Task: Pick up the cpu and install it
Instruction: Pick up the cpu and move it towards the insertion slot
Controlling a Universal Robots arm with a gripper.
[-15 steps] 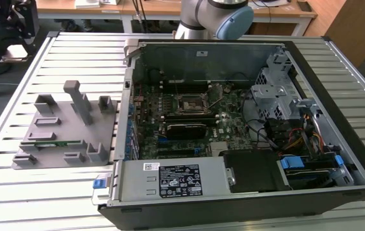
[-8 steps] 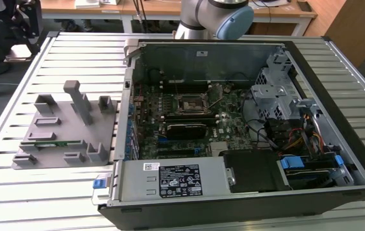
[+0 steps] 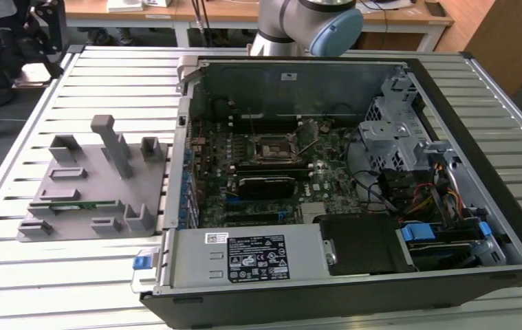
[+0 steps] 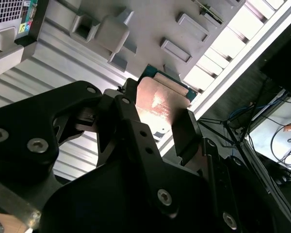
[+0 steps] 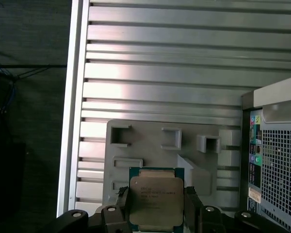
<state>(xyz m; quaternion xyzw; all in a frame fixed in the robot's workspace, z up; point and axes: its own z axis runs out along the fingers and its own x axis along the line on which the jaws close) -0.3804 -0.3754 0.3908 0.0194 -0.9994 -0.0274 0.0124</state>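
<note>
**A:** Where is the cpu (image 5: 156, 201)?

**B:** You have it in the jaws. In both wrist views they are closed on it, one on each side, and they pinch its edges. In the first wrist view you can see its shiny top and thin green rim.

**A:** Is it lying on something?

**B:** No, it is up in the air. The grey tray (image 5: 155, 141) is well under it and apart from it. The tray lies on the striped metal tabletop (image 5: 160, 63).

**A:** What is near the tray?

**B:** In the exterior view, the open computer case (image 3: 334, 89) is just beside the tray, at 3 o'clock from it. A thin green memory stick (image 3: 73, 204) lies in the tray, near its 7 o'clock corner.

**A:** What is in the case?

**B:** A green board (image 3: 334, 172) lies flat on the bottom of the case. A black square socket (image 3: 270, 148) sits near the middle of the board.

**A:** And your arm (image 3: 311, 27)?

**B:** In the exterior view, its grey and blue joint is at 12 o'clock from the case, just past the back wall.
</note>
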